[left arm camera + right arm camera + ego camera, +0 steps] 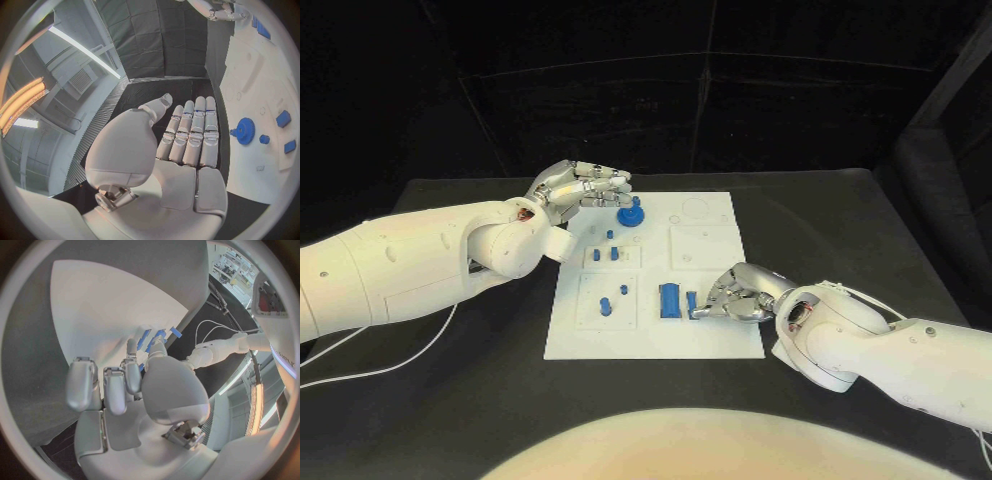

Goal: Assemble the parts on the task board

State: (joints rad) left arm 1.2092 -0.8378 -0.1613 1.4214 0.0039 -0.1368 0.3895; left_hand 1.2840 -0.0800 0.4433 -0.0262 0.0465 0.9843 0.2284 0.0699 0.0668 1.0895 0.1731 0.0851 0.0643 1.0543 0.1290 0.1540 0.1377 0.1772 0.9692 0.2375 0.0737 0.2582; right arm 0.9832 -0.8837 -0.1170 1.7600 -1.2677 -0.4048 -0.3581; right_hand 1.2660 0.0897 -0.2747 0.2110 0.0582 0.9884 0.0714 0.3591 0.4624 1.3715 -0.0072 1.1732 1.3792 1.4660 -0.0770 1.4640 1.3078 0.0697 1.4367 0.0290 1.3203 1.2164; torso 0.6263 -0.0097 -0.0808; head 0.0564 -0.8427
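The white task board (711, 340) lies mid-table. A blue gear (632, 215) stands at its far left part, and my left hand (581, 185) hovers just beside it, holding nothing. In the left wrist view that hand (187, 145) has its fingers straight, with the gear (244, 131) beyond them. My right hand (733, 293) is well above the board's near right part, thumb and a finger pinching a narrow blue part (691, 300) next to a larger blue block (671, 300). The right wrist view shows the hand (131, 385) with that narrow part (145, 340) between its tips.
Several small blue parts (606, 253) stand in the board's left column, with two more (607, 304) nearer me. Round and square recesses (697, 210) mark the board's far right. Black table (473, 360) surrounds the board.
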